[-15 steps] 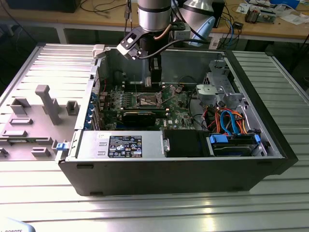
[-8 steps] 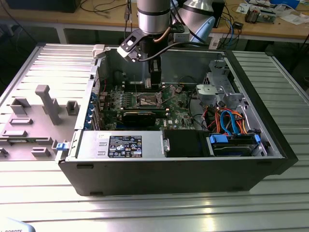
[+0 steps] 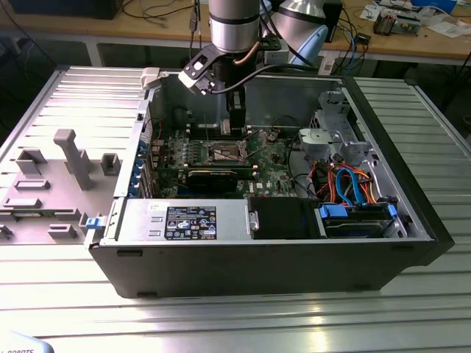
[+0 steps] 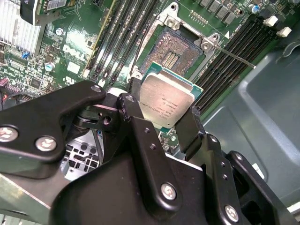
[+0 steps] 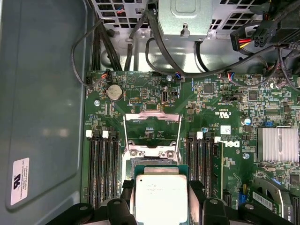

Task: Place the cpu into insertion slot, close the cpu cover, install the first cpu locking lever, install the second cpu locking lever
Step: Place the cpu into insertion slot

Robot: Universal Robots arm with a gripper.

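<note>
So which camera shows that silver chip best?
The second wrist view: the cpu shows nearly whole, held in the tool over the insertion slot. The first wrist view cuts off its edge; in the exterior view it's too small to tell.

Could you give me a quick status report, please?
Gripper shut on cpu, over insertion slot, not seated. Cpu cover raised open. Nothing blocking slot.

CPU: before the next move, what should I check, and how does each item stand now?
1. cpu clamped in the pincer by two opposite edges: ok.
2. cover swung up, off the slot: ok.
3. Visible part of the slot bare: ok.
4. lever unlatched, sticking out sideways: ok.
5. cpu corner marks matched to the slot: cannot tell.
</note>
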